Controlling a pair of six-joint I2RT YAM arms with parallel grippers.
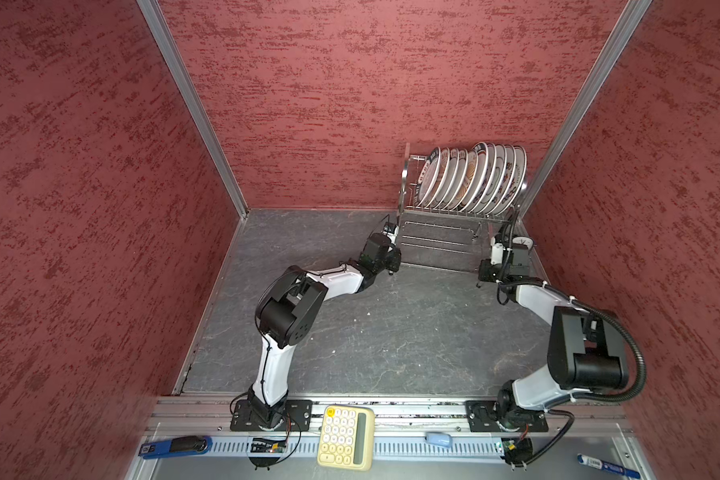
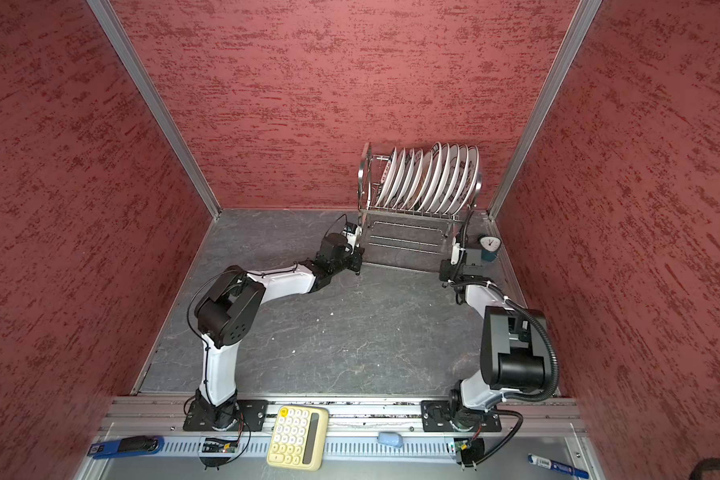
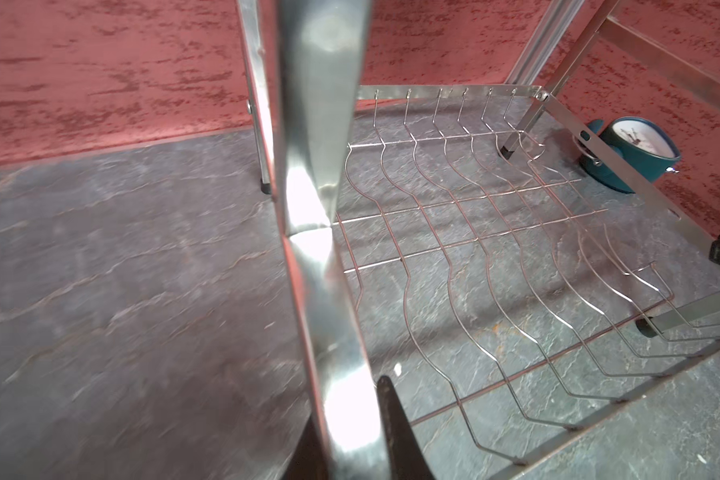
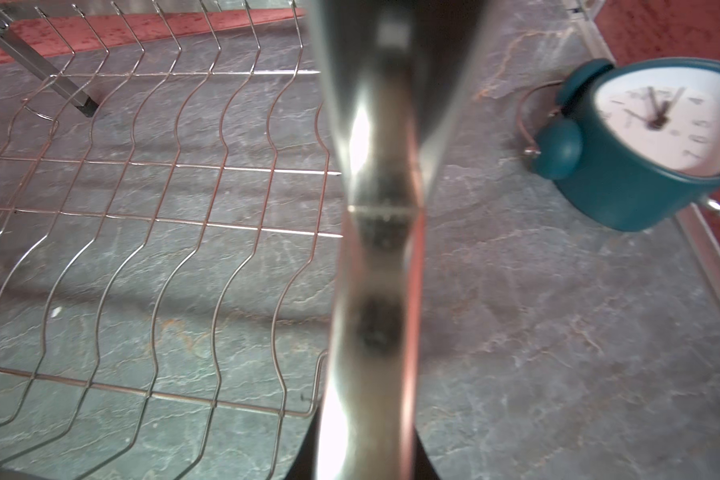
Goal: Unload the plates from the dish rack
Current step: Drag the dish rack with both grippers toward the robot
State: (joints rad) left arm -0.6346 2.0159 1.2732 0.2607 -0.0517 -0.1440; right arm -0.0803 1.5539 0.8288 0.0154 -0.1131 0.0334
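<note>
On the left, our left gripper [image 1: 392, 248] is clamped on the near left leg of the dish rack [image 1: 445, 214], which stands at the far right of the table [image 1: 391, 332]. The plates [image 1: 472, 178] stand on edge in its top shelf, packed close. We judge them heavy, stiff, glossy and breakable, best pinched at a top rim and lifted straight up. Our right gripper [image 1: 498, 245] is clamped on the near right leg, with a clock [image 1: 522, 242] just beside it.

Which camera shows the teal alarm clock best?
Right wrist view: the teal alarm clock is large, face visible. Left wrist shows it small behind the dish rack; both top views show it tiny beside the right arm.
</note>
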